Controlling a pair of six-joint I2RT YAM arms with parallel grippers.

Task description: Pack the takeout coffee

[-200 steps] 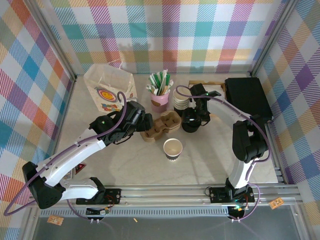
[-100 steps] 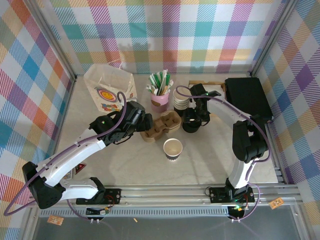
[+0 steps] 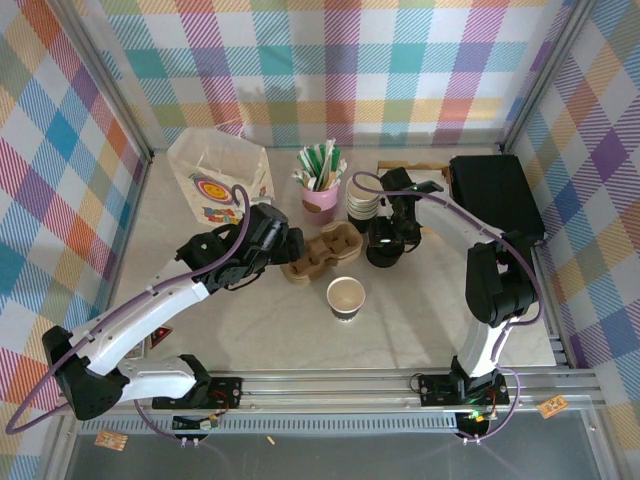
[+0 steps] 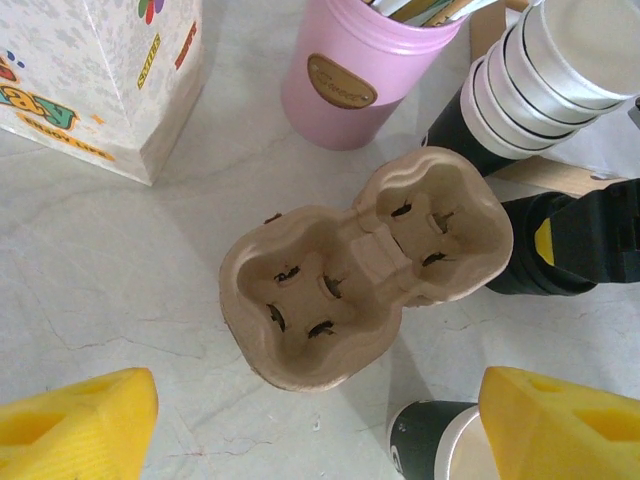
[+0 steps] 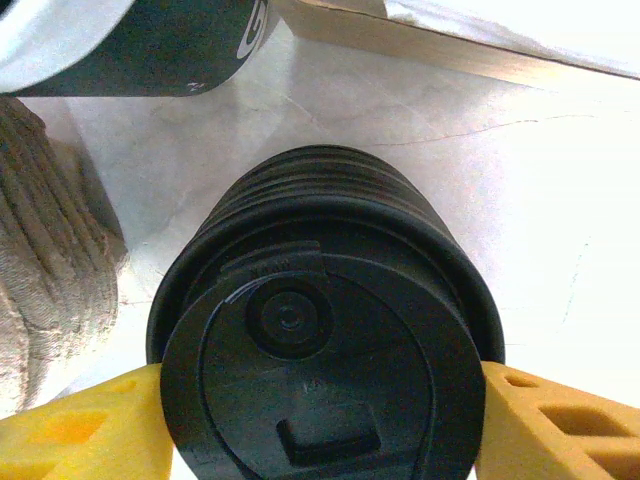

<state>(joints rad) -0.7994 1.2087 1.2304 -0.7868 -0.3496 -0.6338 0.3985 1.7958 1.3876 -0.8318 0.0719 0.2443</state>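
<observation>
Grippers: right gripper [image 5: 320, 385] pinches the stack of black lids [image 5: 320, 230]; left gripper [image 4: 315, 390] spread wide over the cup carrier [image 4: 360, 275]. Lidless takeout coffee [image 3: 346, 297] at the carrier's 5 o'clock. I see only the right gripper moved since a second ago, closing a little.

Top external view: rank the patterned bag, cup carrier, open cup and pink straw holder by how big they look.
1. patterned bag
2. cup carrier
3. open cup and pink straw holder: these look about alike, so I won't rank them.

Left arm extended diagonally toward the tabletop centre; left gripper [image 4: 318, 420] spread wide, holding nothing. Right arm doubled back from the right edge; right gripper [image 5: 320, 425] clamps a black lid [image 5: 310, 300].
</observation>
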